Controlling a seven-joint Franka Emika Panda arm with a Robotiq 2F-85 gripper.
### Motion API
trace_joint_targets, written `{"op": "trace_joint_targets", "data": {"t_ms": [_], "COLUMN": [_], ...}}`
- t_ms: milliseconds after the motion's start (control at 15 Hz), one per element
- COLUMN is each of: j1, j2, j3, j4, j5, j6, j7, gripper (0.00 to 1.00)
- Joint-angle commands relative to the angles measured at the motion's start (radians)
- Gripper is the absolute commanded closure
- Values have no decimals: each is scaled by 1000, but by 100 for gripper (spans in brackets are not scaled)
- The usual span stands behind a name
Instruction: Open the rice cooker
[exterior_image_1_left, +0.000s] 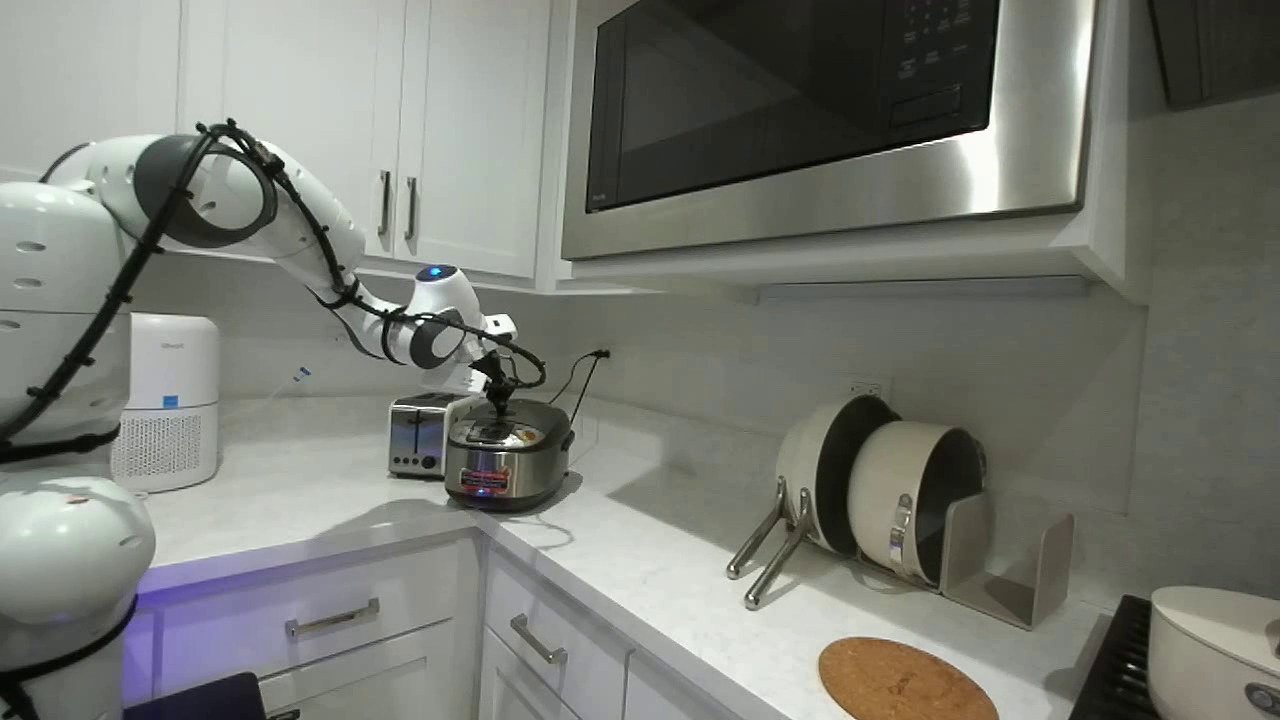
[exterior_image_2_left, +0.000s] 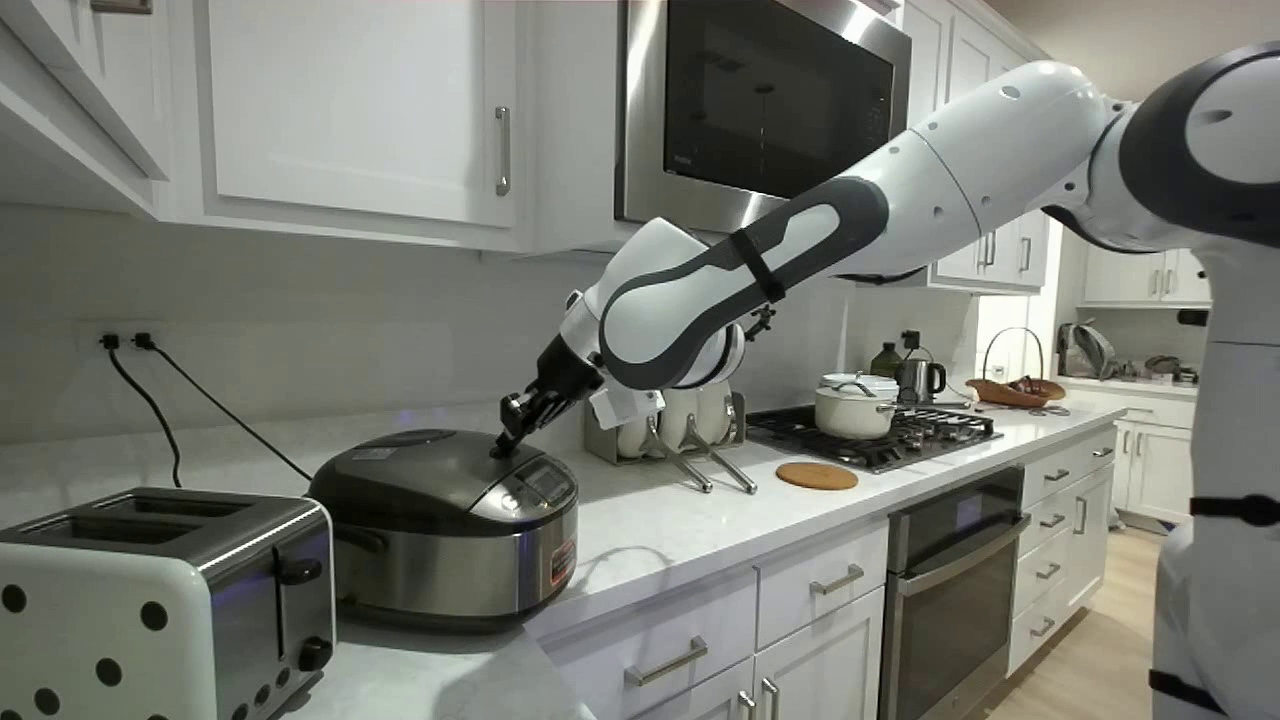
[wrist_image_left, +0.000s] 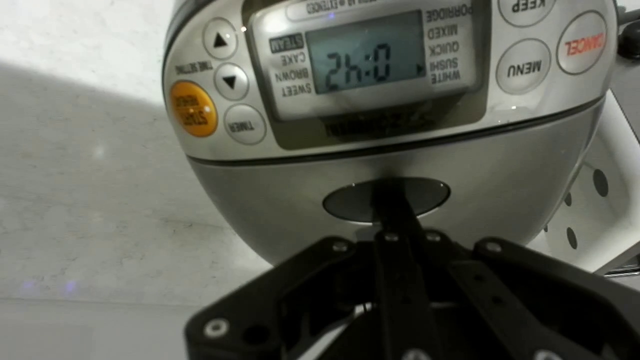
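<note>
The rice cooker stands on the counter corner with its lid closed. It shows silver with a dark top in both exterior views (exterior_image_1_left: 520, 475) (exterior_image_2_left: 440, 570) and fills much of the wrist view (wrist_image_left: 280, 195). Its button panel with a lit display (wrist_image_left: 367, 52) appears upside down in the wrist view. My gripper (wrist_image_left: 390, 190) is shut with nothing between its fingers. It points down at the lid, in front of a dark oval (wrist_image_left: 345, 202) behind the panel. In the exterior views the fingertips (exterior_image_1_left: 500, 410) (exterior_image_2_left: 503, 450) are at the lid's top; contact is hard to tell.
A toaster (exterior_image_1_left: 418, 440) (exterior_image_2_left: 160, 600) stands close beside the cooker. A power cord (exterior_image_2_left: 235, 425) runs from the cooker to the wall. Pans in a rack (exterior_image_1_left: 915, 500), a cork mat (exterior_image_1_left: 905, 680) and the stove lie farther along. A white air purifier (exterior_image_1_left: 170, 400) stands by the arm.
</note>
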Motion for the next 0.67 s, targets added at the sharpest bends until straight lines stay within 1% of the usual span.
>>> {"op": "trace_joint_targets", "data": {"t_ms": [0,600], "j1": [-1,-3], "j2": [30,51], "j3": [-2,-3], "j4": [15,21], "j5": [1,-23], "j6": [-2,-14], "j7": [-26,-5], "gripper": [100,100]}}
